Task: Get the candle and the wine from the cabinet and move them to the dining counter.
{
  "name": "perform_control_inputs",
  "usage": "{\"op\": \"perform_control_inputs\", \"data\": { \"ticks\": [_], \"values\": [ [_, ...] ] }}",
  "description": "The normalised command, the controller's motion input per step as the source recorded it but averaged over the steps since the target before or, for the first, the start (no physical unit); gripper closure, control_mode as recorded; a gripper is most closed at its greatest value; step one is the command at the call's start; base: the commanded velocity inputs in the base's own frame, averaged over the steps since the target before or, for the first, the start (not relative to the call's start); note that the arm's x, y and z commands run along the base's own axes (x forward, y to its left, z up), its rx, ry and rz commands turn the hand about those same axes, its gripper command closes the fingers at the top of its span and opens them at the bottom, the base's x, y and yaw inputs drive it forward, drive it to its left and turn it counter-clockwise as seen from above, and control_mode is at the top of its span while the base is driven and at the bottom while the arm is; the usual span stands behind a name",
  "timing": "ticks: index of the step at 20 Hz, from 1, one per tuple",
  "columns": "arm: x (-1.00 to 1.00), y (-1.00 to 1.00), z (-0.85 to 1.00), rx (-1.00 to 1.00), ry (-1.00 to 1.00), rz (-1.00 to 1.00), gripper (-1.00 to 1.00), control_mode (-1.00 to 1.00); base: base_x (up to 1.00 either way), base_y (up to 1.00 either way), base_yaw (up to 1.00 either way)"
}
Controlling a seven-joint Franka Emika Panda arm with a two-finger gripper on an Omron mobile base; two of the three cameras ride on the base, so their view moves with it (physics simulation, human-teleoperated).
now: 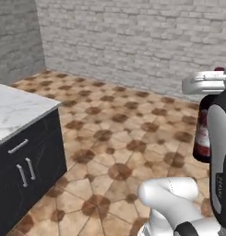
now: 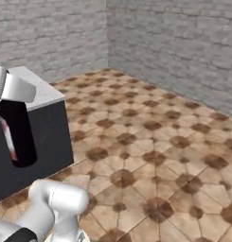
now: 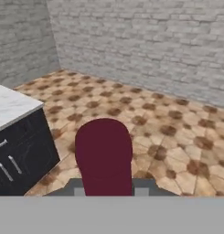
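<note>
Brick wall bkgd, wine (image 2: 18,132) upright, prob. gripped in hand (image 2: 13,92)

marble-topped dining counter (image 1: 15,108) on a dark base with silver handles. it stands on the brown-patterned tile floor (image 1: 119,138).

I was looking at a home kitchen. A white, grey-veined marble table (image 1: 13,108) sat on a black base with silver bar handles (image 1: 25,171) on its doors. Pale grey brick walls (image 1: 133,41) met in a corner, and the floor (image 1: 119,138) was patterned brown and tan tile.
</note>
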Motion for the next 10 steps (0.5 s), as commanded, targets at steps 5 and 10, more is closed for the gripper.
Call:
{"op": "perform_control_inputs", "data": {
  "ticks": [5, 10],
  "values": [
    [0.0, 0.0, 0.0, 0.0, 0.0, 0.0, 1.0, 1.0, 0.33, -0.02, 0.93],
    [0.0, 0.0, 0.0, 0.0, 0.0, 0.0, 1.0, 1.0, 0.26, -0.21, 0.86]
  ]
}}
